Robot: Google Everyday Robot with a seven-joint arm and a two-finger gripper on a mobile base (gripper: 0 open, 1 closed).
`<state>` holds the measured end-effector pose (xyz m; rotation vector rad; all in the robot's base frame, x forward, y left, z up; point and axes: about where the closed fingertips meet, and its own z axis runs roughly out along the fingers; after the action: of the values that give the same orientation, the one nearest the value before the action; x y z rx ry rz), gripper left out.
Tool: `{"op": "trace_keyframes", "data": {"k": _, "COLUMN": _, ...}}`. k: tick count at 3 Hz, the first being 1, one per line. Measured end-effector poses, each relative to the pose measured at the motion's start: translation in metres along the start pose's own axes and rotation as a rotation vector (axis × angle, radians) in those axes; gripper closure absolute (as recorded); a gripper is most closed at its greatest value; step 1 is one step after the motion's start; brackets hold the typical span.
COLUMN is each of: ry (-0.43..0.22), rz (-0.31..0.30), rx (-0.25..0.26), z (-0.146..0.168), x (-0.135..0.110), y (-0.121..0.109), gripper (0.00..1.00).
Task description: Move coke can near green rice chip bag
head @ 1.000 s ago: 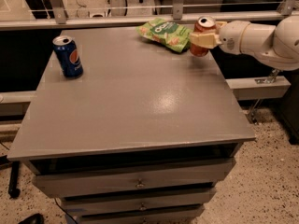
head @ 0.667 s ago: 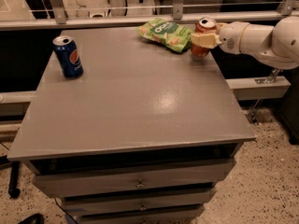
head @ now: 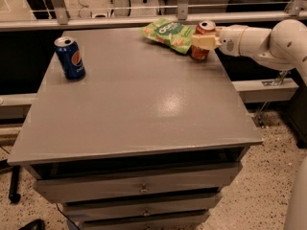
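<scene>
The coke can (head: 205, 30) is red with a silver top and stands upright at the table's far right edge. The green rice chip bag (head: 169, 33) lies flat just to the can's left, close beside it. My gripper (head: 204, 42) reaches in from the right on a white arm and is opening around the coke can, its cream fingers (head: 200, 42) crossing the can's middle. The can's lower part shows below the fingers and appears to rest on the table.
A blue Pepsi can (head: 70, 57) stands upright at the far left of the grey table (head: 139, 109). A metal railing (head: 120, 13) runs behind the table. Drawers sit below the front edge. The white arm (head: 268, 40) spans the right side.
</scene>
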<state>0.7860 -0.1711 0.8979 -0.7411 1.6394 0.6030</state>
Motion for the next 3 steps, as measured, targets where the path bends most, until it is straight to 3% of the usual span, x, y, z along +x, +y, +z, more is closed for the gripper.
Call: {"op": "trace_keyframes", "data": {"k": 3, "ry": 0.008, "rz": 0.032, "rx": -0.017, "z": 0.0075, "x": 0.0064, "y": 0.0001, "gripper": 0.14}}
